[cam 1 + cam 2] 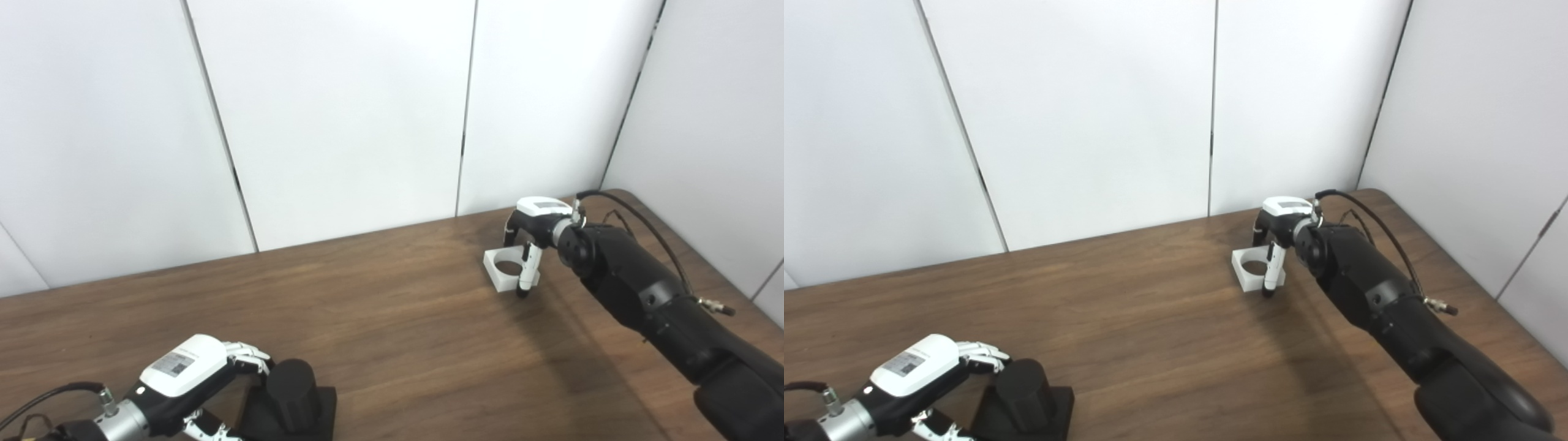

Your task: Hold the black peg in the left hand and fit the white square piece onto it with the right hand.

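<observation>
The table point(380, 318) is dark brown with a wood-grain pattern. The black peg point(291, 387) is matte black on a black base. The white square piece point(507, 268) is plain white. Both the left hand point(196, 376) and the right hand point(531, 236) are black with white covers. The wall panels point(343, 110) are white with dark seams.

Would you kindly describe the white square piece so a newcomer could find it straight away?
On the brown wooden table, look to the far right, near the white wall panels. There, under the right hand, lies the white square piece: the only white block on the table, with a round hole through it.
</observation>
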`<state>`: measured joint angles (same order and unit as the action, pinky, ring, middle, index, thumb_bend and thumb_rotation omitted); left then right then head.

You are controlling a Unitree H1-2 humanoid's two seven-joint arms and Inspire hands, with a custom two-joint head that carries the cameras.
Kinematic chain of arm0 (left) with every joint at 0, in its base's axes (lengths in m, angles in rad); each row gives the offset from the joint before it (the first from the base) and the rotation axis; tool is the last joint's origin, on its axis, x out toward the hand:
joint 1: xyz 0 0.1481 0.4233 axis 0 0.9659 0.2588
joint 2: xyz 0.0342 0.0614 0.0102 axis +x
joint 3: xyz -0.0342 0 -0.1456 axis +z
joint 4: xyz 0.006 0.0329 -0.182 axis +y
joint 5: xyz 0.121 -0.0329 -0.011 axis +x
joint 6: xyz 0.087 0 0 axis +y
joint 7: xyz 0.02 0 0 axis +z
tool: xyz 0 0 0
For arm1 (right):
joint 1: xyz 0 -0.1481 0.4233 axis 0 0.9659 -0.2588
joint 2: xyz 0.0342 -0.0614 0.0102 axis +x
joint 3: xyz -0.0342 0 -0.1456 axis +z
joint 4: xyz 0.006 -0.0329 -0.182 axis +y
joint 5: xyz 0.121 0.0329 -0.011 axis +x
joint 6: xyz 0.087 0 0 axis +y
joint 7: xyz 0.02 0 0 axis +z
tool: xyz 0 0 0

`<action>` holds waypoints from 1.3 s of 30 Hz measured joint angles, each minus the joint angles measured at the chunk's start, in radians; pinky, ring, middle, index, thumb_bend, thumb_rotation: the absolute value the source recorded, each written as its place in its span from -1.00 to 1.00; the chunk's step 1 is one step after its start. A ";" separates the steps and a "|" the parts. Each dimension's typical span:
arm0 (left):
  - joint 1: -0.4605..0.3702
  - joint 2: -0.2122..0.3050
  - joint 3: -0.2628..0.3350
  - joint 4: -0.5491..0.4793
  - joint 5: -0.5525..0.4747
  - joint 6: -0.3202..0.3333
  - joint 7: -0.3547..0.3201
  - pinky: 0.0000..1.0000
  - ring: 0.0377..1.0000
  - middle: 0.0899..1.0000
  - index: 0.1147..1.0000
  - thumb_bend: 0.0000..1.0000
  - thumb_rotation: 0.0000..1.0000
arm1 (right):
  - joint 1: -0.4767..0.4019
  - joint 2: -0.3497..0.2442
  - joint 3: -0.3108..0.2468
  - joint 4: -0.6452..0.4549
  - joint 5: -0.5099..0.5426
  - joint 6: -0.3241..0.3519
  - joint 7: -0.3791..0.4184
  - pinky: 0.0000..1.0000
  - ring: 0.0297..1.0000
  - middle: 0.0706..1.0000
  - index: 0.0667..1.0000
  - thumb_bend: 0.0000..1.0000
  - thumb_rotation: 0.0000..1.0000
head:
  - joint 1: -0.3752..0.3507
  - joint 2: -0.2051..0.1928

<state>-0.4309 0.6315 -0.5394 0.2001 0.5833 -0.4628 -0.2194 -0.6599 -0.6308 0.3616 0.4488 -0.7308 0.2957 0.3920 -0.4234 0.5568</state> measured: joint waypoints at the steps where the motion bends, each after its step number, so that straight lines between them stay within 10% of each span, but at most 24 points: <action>1: 0.001 0.000 0.000 0.000 0.000 0.000 0.000 0.49 0.61 0.53 -0.16 0.05 -0.89 | 0.005 0.000 -0.003 -0.004 0.002 -0.005 -0.006 0.52 0.70 0.55 -0.11 0.04 -0.74 | 0.003 0.003; 19: 0.014 -0.010 0.027 -0.034 0.000 0.030 -0.051 0.52 0.63 0.54 -0.16 0.04 -0.89 | 0.062 -0.007 -0.045 -0.121 0.011 -0.091 -0.101 0.68 0.78 0.61 -0.11 0.04 -0.74 | 0.043 0.018; 39: 0.012 -0.041 0.039 -0.033 0.027 0.041 -0.064 0.52 0.66 0.57 -0.16 0.05 -0.88 | 0.073 -0.047 -0.080 -0.369 0.050 -0.163 -0.017 0.50 0.70 0.56 -0.11 0.04 -0.74 | 0.215 0.067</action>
<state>-0.4186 0.5906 -0.5006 0.1668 0.6107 -0.4219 -0.2836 -0.5868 -0.6775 0.2821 0.0800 -0.6813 0.1326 0.3752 -0.2086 0.6243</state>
